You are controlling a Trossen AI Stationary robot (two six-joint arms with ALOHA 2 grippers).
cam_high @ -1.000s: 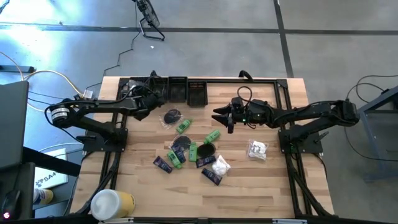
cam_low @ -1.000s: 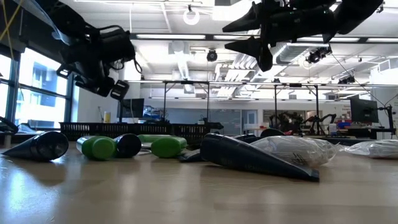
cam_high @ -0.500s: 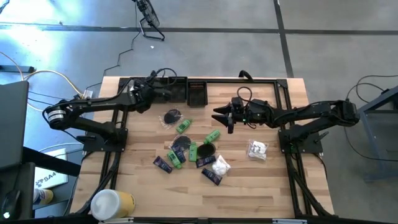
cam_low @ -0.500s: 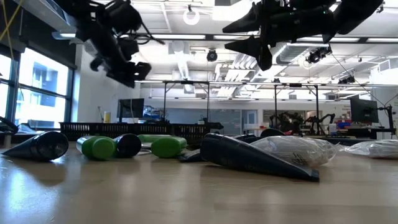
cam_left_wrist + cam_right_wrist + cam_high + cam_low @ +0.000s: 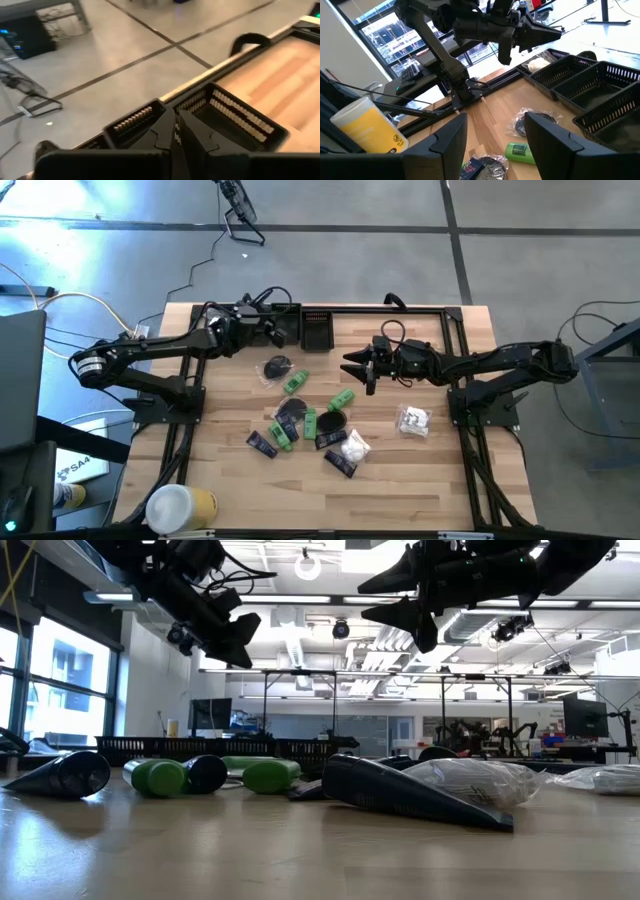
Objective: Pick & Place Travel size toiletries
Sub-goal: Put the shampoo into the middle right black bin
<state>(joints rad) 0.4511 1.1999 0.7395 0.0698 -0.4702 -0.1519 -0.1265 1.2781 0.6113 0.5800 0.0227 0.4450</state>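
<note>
left tool (image 5: 176,131) shut over basket (image 5: 235,117)

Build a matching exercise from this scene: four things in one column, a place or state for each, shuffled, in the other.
Things:
1. left claw
2. right claw
3. cylinder
4. white packet

Places or states:
A. lying alone on the table's right part
B. open, above the table's middle
C. near-left corner of the table
D. shut, over the black baskets at the far edge

Pairs: 1-D, 2-B, 3-C, 4-A
</note>
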